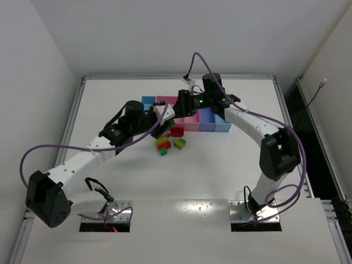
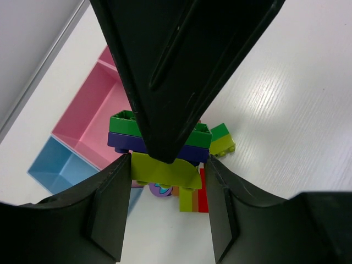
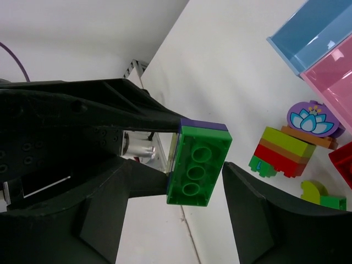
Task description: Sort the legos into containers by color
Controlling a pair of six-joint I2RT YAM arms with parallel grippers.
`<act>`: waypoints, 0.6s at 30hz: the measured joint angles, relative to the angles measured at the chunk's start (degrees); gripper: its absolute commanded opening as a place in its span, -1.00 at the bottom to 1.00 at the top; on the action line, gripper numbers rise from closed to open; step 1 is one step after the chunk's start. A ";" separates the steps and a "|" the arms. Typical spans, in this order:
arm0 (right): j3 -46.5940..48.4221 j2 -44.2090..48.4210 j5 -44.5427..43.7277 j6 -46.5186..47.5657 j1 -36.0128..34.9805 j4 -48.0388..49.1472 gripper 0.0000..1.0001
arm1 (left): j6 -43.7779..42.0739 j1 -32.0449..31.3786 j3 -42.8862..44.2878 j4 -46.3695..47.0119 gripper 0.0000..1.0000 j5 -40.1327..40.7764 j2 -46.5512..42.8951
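My left gripper [image 2: 168, 165] is shut on a small stack of legos: a lime brick [image 2: 162, 171], a dark purple plate [image 2: 124, 141] and a green brick [image 2: 122, 122]. It holds the stack above the table in front of the containers [image 1: 201, 122]. My right gripper [image 3: 175, 179] is open, with its jaws on either side of the green brick [image 3: 198, 165] and a gap on each side. One of its fingers [image 2: 176, 71] covers the stack in the left wrist view. In the top view the two grippers meet, the left gripper [image 1: 163, 125] below the right gripper [image 1: 177, 110].
Loose legos lie on the table below the grippers: a red brick [image 1: 177, 131], a striped stack [image 1: 163, 146], a green-yellow pair [image 1: 180, 143] and a purple flower piece [image 3: 311, 118]. The pink bin [image 2: 93, 115] and light blue bin [image 2: 60, 165] are just behind.
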State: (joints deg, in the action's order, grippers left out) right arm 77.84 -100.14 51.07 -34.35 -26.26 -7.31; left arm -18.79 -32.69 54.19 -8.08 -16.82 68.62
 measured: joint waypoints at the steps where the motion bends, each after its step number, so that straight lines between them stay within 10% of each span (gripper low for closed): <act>1: 0.02 -0.07 0.00 0.00 -0.17 -0.02 0.36 | 0.00 -0.07 0.00 -0.02 -1.00 -0.02 0.07; 8: 0.04 -1.18 -0.17 0.07 -0.20 -0.11 0.34 | 0.00 -0.07 0.02 0.00 -1.00 0.11 0.28; 18: 0.04 -1.49 -1.42 0.28 -0.02 -0.44 -0.91 | -0.24 -0.11 0.09 0.00 -1.00 0.63 0.33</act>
State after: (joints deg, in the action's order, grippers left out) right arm 77.89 -101.62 49.65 -34.06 -26.28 -7.75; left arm -19.03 -32.80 54.28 -8.08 -16.19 68.95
